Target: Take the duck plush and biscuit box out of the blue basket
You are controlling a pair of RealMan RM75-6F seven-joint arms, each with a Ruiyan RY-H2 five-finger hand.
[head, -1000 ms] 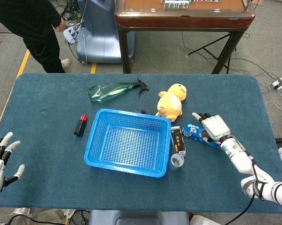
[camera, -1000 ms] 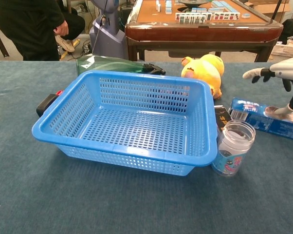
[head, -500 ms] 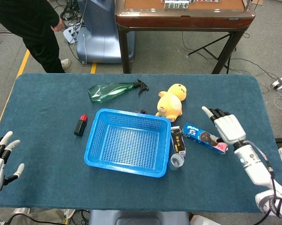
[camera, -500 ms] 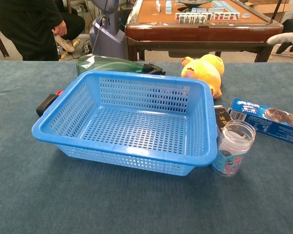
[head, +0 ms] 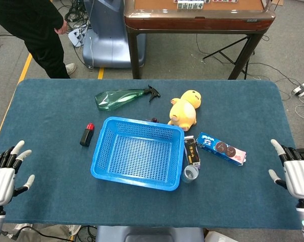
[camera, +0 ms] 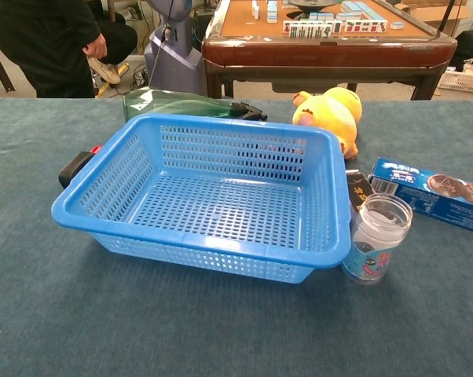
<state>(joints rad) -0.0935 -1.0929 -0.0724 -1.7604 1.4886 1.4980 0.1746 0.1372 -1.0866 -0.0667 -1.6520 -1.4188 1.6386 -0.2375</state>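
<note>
The blue basket point(head: 98, 166) point(camera: 79, 206) stands mid-table with nothing inside. Behind its right corner the yellow duck plush point(head: 184, 110) point(camera: 331, 111) lies on the cloth. To the basket's right the blue biscuit box point(head: 220, 148) point(camera: 427, 192) lies flat on the table. My right hand point(head: 296, 174) hovers at the table's right front edge, fingers spread, holding nothing, well clear of the box. At the left front corner my left hand point(head: 5, 173) is held with its fingers apart and empty. Neither hand shows in the chest view.
A green spray bottle point(head: 122, 96) point(camera: 174, 103) lies behind the basket. A black and red item point(head: 86, 134) point(camera: 75, 164) sits to its left. A small jar point(head: 190, 173) point(camera: 375, 238) and a dark packet point(head: 192, 150) sit at its right side. A person point(head: 36, 30) stands beyond the table's far left.
My right hand has drawn back from the biscuit box to the table's right front edge, leaving the box lying flat. The left hand has shifted slightly.
</note>
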